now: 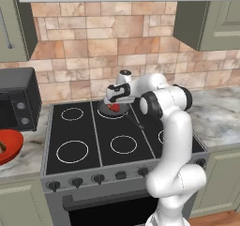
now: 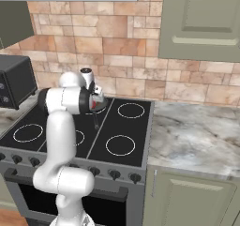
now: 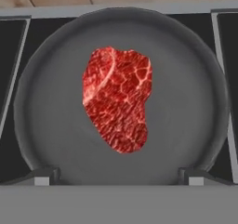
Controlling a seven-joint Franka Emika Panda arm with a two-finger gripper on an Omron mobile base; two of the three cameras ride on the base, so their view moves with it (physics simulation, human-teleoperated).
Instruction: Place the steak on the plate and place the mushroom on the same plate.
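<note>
We are looking at a black stove [image 1: 93, 140] that is standing between two marble tabletop parts [image 2: 197, 136], under a tiled wall. On the left tabletop a black microwave [image 1: 16, 98] is sitting, and just below it the edge of a red bowl [image 1: 9, 145] is showing. On the back burner of the stove a dark grey pan [image 3: 56, 125] is lying. The white arm [image 1: 171, 140] is reaching over it, and the gripper [image 3: 118, 179] is hanging directly above the pan with its fingers [image 3: 46, 174] spread wide, grasping nothing. The steak [image 3: 118, 97] is lying flat in the middle of the pan, apart from the fingers.
</note>
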